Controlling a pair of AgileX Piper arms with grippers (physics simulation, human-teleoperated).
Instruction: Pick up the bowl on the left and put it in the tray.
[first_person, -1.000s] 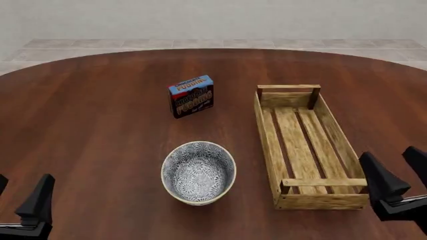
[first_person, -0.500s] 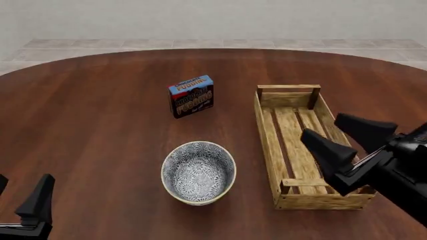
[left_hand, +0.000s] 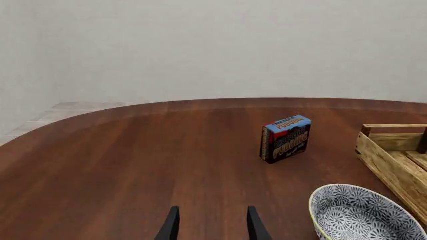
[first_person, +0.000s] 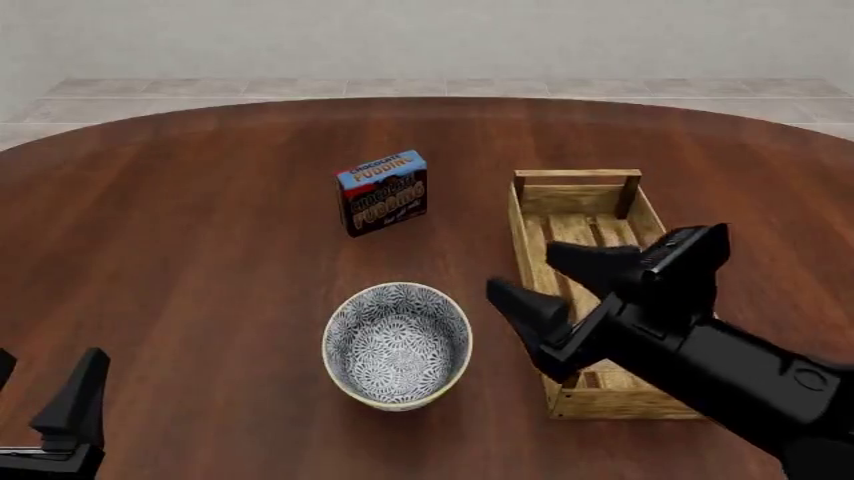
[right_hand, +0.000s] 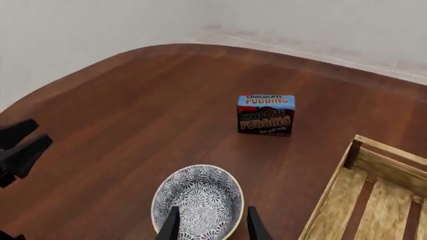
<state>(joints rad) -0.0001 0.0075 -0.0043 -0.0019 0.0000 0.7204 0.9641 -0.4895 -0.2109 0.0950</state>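
The bowl (first_person: 396, 345), patterned blue-grey inside with a cream rim, stands upright on the table in front of centre; the wrist views also show the bowl (left_hand: 363, 215) (right_hand: 198, 200). To its right lies the tray (first_person: 523, 235), a long light-wood slatted crate, also visible as the tray (left_hand: 393, 160) (right_hand: 363, 200). My right gripper (first_person: 523, 271) hangs open above the tray's left wall, just right of the bowl, holding nothing; in its own view the right gripper (right_hand: 213, 212) points at the bowl's near rim. My left gripper (first_person: 47, 362) is open and empty at the front left corner, far from the bowl.
A chocolate pudding box (first_person: 383, 192) stands upright behind the bowl, to the left of the tray's far end. The round dark-wood table (first_person: 187, 220) stretches wide to the left. The right arm's body covers the tray's near end.
My right arm has swung from the front right edge leftward and forward, crossing over the tray toward the bowl. The left gripper, bowl, tray and box have not moved.
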